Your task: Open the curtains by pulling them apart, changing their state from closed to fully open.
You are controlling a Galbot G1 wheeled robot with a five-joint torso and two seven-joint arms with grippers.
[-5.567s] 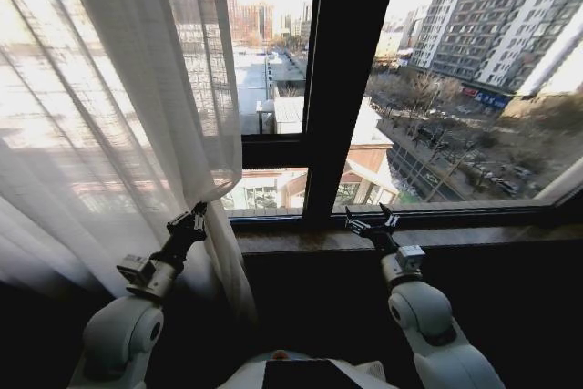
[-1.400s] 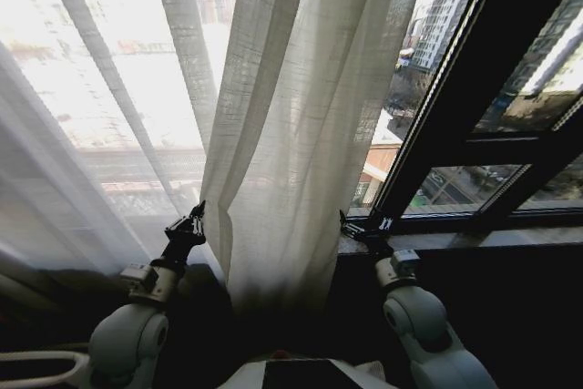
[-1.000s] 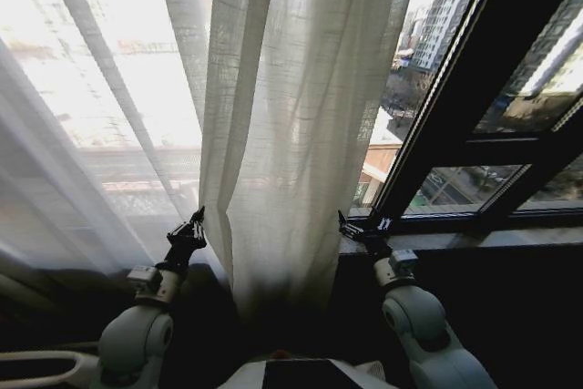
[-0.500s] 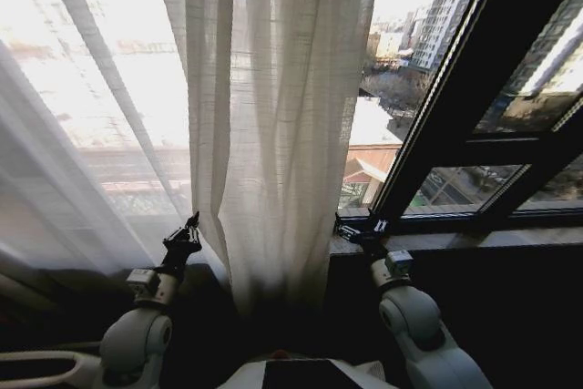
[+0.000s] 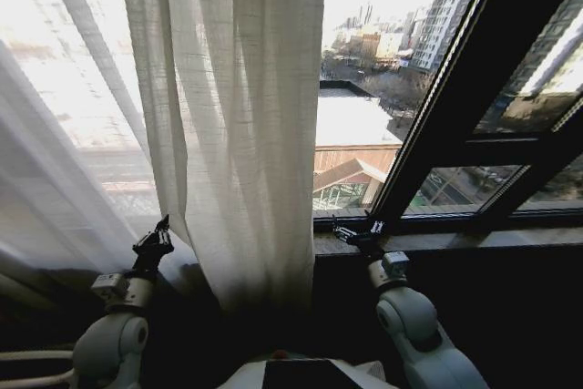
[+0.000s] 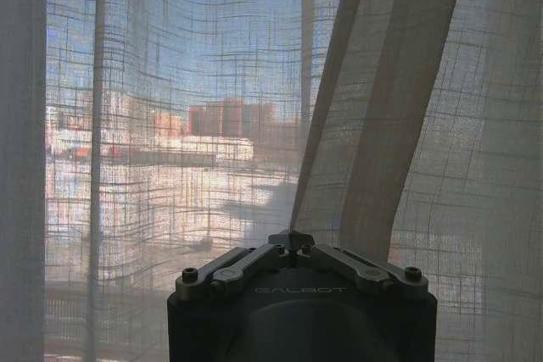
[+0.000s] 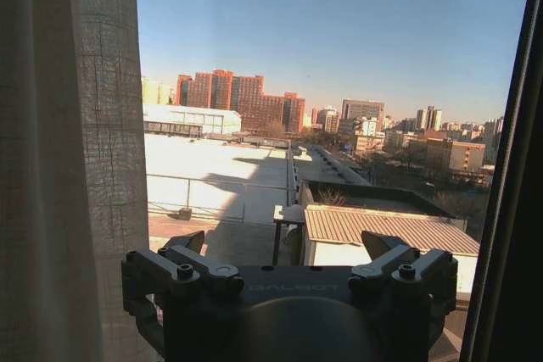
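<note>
Curtains: the sheer white curtains (image 5: 237, 134) hang over the left half of the window, gathered into a thick pleated bunch in the middle of the head view, with thinner, see-through cloth spreading further left. The right edge of the bunch falls straight down and stops short of the dark window frame (image 5: 437, 116), so a strip of bare glass shows rooftops and towers between them.

Left gripper: the left gripper (image 5: 155, 243) is raised on its arm at the lower left, just beside the left edge of the thick bunch, pressed close to the cloth. In the left wrist view its linkage bars are folded inward and the fingertips meet at a point (image 6: 290, 237) right at a fold of the curtain (image 6: 373, 125); the fingers are closed together, and whether cloth is pinched between them I cannot tell.

Right gripper: the right gripper (image 5: 353, 230) sits low at the window sill (image 5: 474, 240), well apart from the curtain's right edge. From its wrist camera the two fingers (image 7: 185, 242) stand spread wide with nothing between them, the city beyond the glass showing through the gap and the curtain's edge (image 7: 85, 167) off to one side.

Window frame: dark bars slant across the right side, touching neither gripper.
</note>
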